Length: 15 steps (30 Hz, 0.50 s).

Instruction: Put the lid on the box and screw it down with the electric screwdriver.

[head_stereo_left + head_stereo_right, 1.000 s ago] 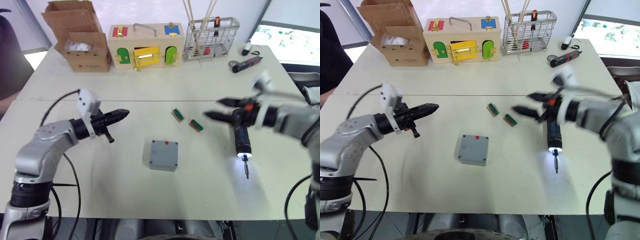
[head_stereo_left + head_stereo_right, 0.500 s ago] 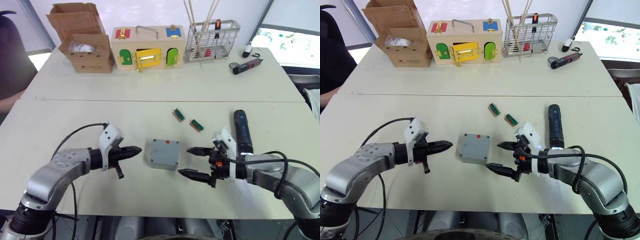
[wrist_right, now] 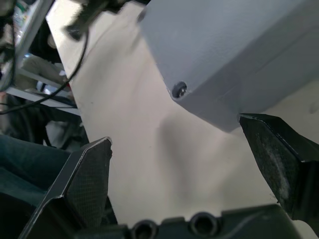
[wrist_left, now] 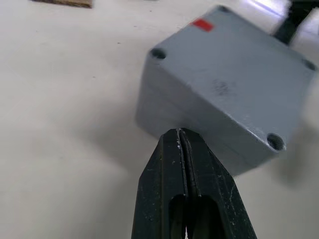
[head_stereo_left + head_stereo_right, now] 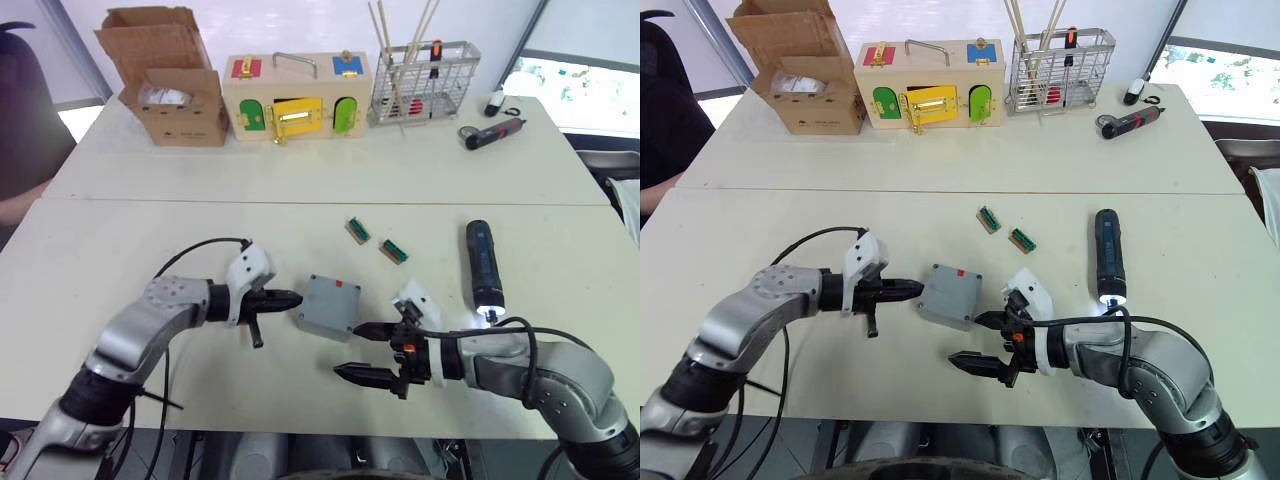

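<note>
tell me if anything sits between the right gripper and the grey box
Nothing visible does. The right gripper is open just beside the box, one finger at its near corner, with only bare table between them. The left gripper, shut, touches the box's opposite side.

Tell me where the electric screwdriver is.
The electric screwdriver lies on the table on the robot's right, beyond the right gripper and right of two small green parts.

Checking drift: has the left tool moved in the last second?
Yes. The left tool has dropped nearer and swung right, its shut tip now at the grey box.
</note>
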Available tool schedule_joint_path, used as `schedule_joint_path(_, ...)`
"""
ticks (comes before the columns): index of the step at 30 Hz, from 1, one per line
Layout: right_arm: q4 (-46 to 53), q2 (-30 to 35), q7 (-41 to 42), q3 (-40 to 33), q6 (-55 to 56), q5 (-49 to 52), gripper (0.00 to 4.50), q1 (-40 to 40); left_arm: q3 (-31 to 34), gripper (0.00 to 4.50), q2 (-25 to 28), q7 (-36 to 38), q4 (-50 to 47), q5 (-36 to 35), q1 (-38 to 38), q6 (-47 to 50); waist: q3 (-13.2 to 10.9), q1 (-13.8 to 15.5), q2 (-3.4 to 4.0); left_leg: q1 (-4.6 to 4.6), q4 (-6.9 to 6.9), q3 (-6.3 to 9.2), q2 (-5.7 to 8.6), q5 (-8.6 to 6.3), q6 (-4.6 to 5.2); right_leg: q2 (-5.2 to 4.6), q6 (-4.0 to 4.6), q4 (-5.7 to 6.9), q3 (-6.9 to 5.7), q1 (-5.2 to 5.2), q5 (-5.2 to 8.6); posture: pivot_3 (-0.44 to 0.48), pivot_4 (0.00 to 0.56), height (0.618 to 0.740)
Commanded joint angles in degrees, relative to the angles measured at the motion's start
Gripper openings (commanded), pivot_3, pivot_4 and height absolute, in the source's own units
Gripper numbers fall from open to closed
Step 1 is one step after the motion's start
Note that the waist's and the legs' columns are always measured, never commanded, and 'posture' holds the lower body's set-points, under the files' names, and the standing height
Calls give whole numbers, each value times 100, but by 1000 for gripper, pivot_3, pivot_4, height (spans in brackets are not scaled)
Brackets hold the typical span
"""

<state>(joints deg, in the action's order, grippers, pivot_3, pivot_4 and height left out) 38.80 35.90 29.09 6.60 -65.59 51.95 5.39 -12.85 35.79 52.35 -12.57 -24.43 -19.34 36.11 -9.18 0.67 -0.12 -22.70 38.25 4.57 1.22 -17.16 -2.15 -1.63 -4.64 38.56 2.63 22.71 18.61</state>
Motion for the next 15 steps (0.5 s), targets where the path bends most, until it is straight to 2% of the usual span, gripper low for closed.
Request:
schedule_joint_path(1,283,-139,-109,-8,-11,219,4465,87,-226,0,-257,177,302,225,-339,-437,0,-4,0,0,0,-1,1,0,0,-1,0,0,1,-1,0,0,150,740)
schedule_joint_path(4,321,-108,-163,-80,-11,239,4465,73,-248,0,-398,173,625,440,-487,-718,0,-16,0,0,0,-2,2,0,0,-2,0,-1,2,0,0,0,150,740)
schedule_joint_path(6,429,210,-5,-198,105,96,4465,68,-200,0,-362,154,805,611,-511,-865,0,-23,0,0,0,-1,1,0,0,-1,0,-1,2,2,0,0,150,740)
schedule_joint_path(11,190,1083,579,-612,620,-327,4465,211,112,0,197,448,775,684,-211,-943,0,-67,0,2,-3,-2,1,-1,1,0,0,-1,3,2,0,0,150,740)
schedule_joint_path(15,-386,1296,1041,-306,1196,-920,4465,527,356,0,588,723,174,315,220,-561,0,-136,0,3,-6,-1,-2,-1,2,0,0,-1,2,1,0,0,150,740)
